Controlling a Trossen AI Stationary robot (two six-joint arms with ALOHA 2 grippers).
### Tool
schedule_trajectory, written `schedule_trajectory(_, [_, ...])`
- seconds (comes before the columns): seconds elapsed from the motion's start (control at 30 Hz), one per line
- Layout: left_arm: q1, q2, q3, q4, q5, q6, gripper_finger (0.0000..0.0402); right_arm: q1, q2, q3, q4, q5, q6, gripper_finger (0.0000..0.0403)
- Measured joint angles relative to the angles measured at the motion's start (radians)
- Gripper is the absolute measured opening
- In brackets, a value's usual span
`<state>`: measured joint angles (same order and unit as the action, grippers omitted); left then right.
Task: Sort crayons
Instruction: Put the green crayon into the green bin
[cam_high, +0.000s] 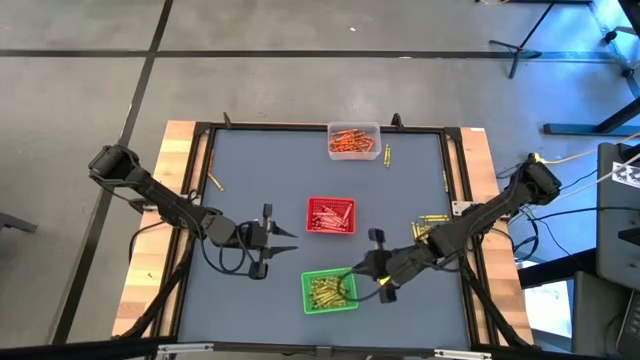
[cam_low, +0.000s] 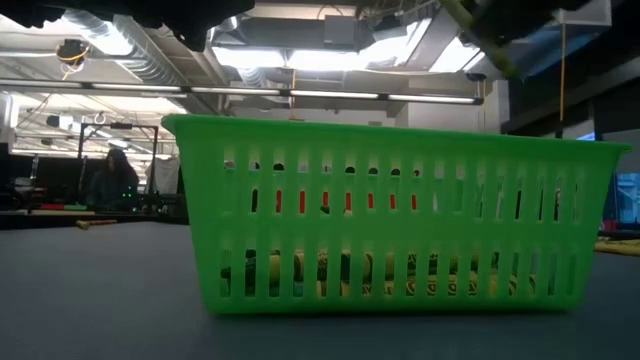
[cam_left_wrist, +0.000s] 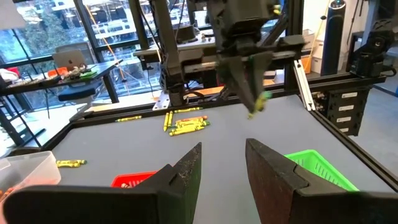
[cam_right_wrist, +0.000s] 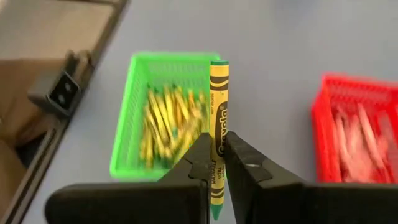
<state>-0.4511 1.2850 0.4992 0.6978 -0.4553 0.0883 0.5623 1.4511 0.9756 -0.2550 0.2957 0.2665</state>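
1. The right end effector (cam_right_wrist: 217, 163) is clenched on a yellow-green crayon (cam_right_wrist: 218, 118), held above the green tray (cam_high: 330, 291) at the table's (cam_high: 400, 200) 6 o'clock edge.
2. More yellow-green crayons (cam_right_wrist: 165, 121) are seen inside the green tray.
3. The left end effector (cam_high: 277, 245) is held at 9 o'clock of the red tray (cam_high: 331, 216), fingers parted, gripping nothing.
4. Loose crayons (cam_high: 430, 225) are noted at the table's 3 o'clock side; a clear tray (cam_high: 353, 141) is placed at 12 o'clock.

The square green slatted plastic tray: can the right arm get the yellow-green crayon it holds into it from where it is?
Probably yes. The right gripper, shut on the yellow-green crayon, hangs by the green tray's right edge, and the tray is open-topped with nothing above it. The left gripper waits off to the tray's left.
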Motion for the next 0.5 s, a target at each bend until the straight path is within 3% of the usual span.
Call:
schedule_trajectory(0.23, [0.000,0.000,0.000,0.002,0.000,0.000,0.0110,-0.004,0.121,0.000,0.256,-0.006,-0.096,0.0030])
schedule_trajectory(0.5, [0.000,0.000,0.000,0.002,0.000,0.000,0.0110,-0.035,0.242,-0.001,0.357,-0.082,-0.088,0.0030])
